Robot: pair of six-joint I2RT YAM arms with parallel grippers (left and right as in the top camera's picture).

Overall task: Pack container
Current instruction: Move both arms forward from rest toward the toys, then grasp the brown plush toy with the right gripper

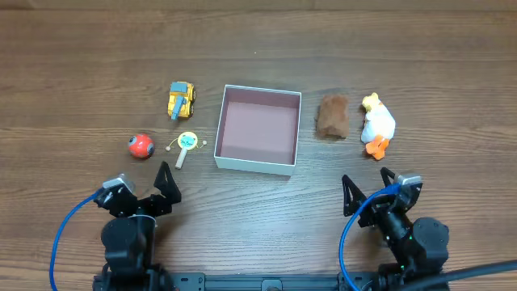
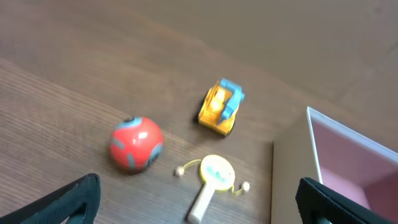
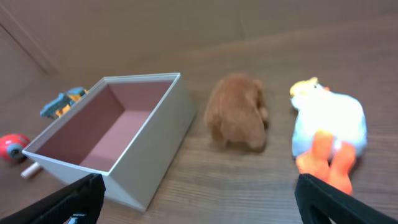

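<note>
The container [image 1: 230,158], a square white box with a dusty pink inside, sits empty at the table's middle; it also shows in the right wrist view [image 3: 163,142] and at the right edge of the left wrist view [image 2: 290,168]. Left of it lie a yellow toy truck [image 1: 181,100], a red ball [image 1: 141,146] and a small yellow rattle drum [image 1: 186,145]. Right of it lie a brown plush [image 1: 332,116] and a white plush duck [image 1: 376,124]. My left gripper [image 1: 145,187] is open and empty near the front left. My right gripper [image 1: 370,191] is open and empty near the front right.
The wooden table [image 1: 258,202] carries only the toys and the box. Blue cables run beside both arms at the front edge. The left wrist view shows the ball [image 2: 135,144], truck [image 2: 221,106] and drum [image 2: 213,176] ahead of the fingers.
</note>
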